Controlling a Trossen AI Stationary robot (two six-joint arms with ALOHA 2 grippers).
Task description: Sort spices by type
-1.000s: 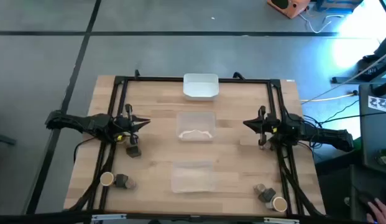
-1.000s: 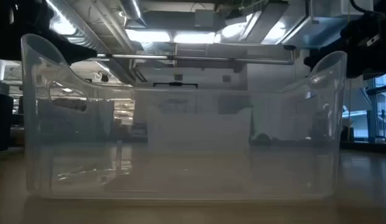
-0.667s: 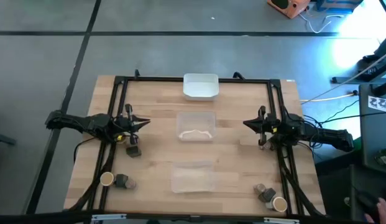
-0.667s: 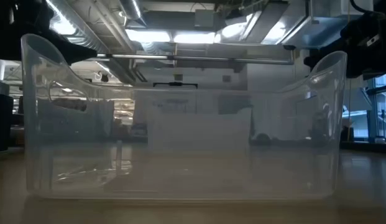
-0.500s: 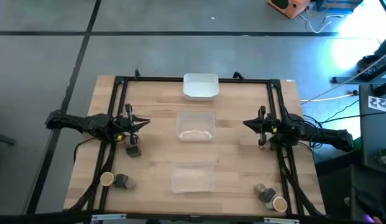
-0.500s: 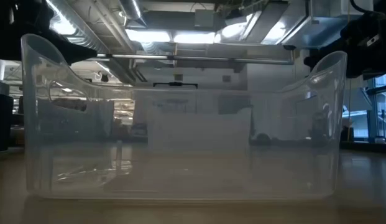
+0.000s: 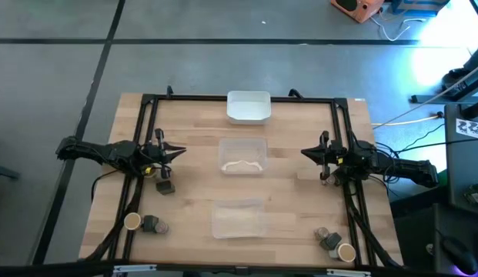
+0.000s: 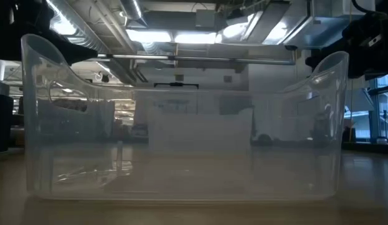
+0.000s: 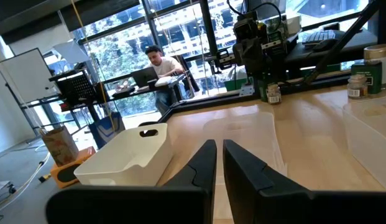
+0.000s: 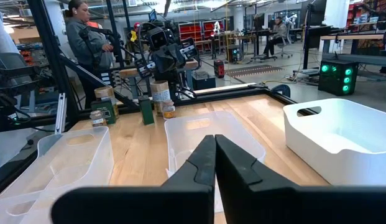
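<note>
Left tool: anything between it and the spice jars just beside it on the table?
Nothing visible. The left tool, shut, hovers over bare wood, and the nearest spice jars sit close beside it on the open table.

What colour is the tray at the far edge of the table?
Opaque white. The far tray shows best in the high view; the two nearer ones are clear.

White tray (image 7: 249,107) at table's (image 7: 192,192) far edge, 2 clear trays (image 7: 243,155) nearer.
</note>
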